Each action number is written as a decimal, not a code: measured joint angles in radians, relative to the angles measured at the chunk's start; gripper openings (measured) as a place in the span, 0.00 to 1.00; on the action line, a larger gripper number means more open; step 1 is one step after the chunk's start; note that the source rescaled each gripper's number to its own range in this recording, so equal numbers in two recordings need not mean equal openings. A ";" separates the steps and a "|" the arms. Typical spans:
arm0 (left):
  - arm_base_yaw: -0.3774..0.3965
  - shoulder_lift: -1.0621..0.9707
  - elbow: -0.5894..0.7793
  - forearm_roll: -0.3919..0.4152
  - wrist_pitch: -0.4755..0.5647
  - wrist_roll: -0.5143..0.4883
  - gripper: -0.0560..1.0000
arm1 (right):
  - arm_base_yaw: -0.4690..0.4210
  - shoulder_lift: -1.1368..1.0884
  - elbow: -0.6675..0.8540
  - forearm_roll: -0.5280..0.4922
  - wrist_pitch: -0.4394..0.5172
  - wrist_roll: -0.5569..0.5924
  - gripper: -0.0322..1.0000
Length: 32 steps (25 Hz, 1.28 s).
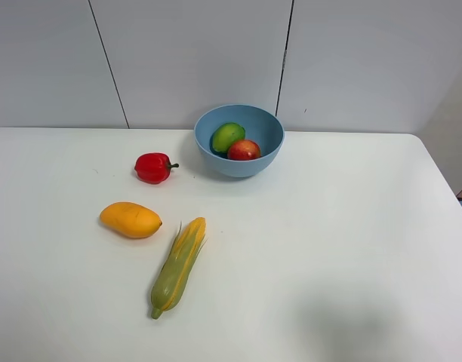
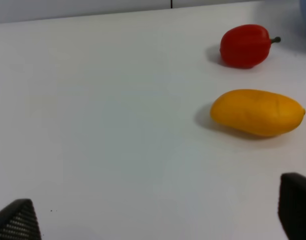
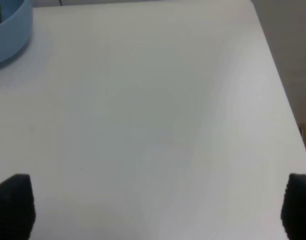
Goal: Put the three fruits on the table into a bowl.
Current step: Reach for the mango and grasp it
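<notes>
The light-blue bowl (image 1: 239, 140) stands at the back middle of the white table (image 1: 329, 226). The green lime (image 1: 227, 136) and the red pomegranate (image 1: 244, 150) lie inside it. The orange-yellow mango (image 1: 130, 219) lies on the table at the left; it also shows in the left wrist view (image 2: 257, 112). My left gripper (image 2: 155, 217) is open and empty, well short of the mango. My right gripper (image 3: 155, 207) is open and empty over bare table, with the bowl's edge (image 3: 10, 35) far off. Neither gripper shows in the exterior high view.
A small red bell pepper (image 1: 154, 167) lies left of the bowl, also in the left wrist view (image 2: 244, 45). A yellow-green corn cob (image 1: 178, 265) lies right of the mango, toward the front. The table's right edge (image 3: 280, 85) is near my right gripper.
</notes>
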 joint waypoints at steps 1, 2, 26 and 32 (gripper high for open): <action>0.000 0.000 0.000 0.000 0.000 0.000 0.92 | 0.000 0.000 0.000 0.000 0.000 0.000 0.99; 0.000 0.000 0.000 0.000 0.000 0.000 0.92 | 0.000 0.000 0.000 0.000 0.000 0.000 0.99; 0.000 0.524 -0.026 0.045 -0.392 -0.001 0.92 | 0.000 0.000 0.000 0.000 0.000 0.000 0.99; 0.000 0.898 -0.119 -0.095 -0.635 0.011 0.92 | 0.000 0.000 0.000 0.000 0.000 0.000 0.99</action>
